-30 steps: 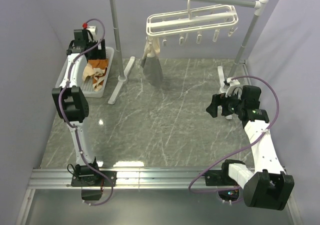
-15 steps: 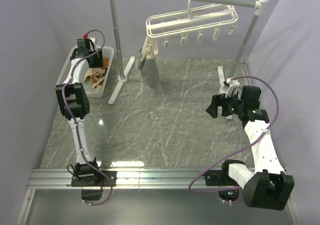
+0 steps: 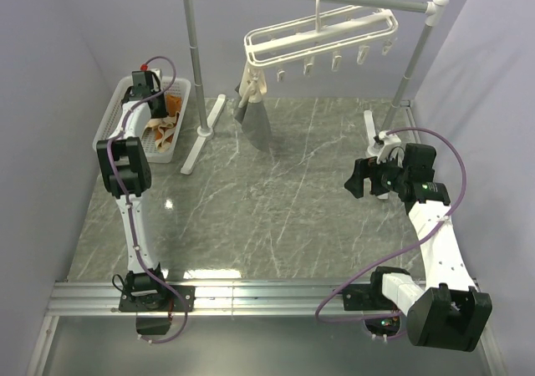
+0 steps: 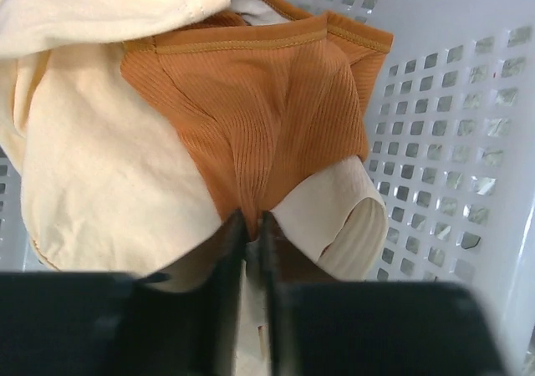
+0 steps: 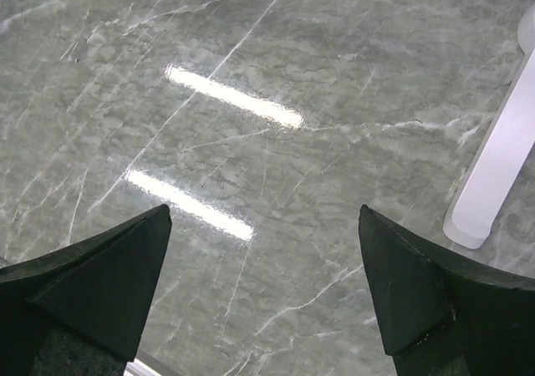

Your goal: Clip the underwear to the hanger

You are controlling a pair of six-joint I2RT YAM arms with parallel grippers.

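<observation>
Finds the left gripper (image 4: 248, 234) deeper in the upper left than a second ago, its jaws narrowed from wide to a pinch on the lowest fold of the underwear (image 4: 251, 109). Places that ribbed rust-orange fabric in the white perforated basket (image 4: 451, 142), among smooth cream cloth (image 4: 100, 184) that hides its upper left edge. Loses the finger bases to blur along the bottom. Shows the right gripper (image 5: 263, 251) spread wide over veined grey marble (image 5: 251, 75), and the white barred hanger (image 3: 322, 38) hooked top centre.

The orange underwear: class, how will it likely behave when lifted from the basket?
Probably floppy: the underwear is thin ribbed fabric, so it should drape from the fingers. Likely light. It may drag the cream cloth lying against it.
</observation>
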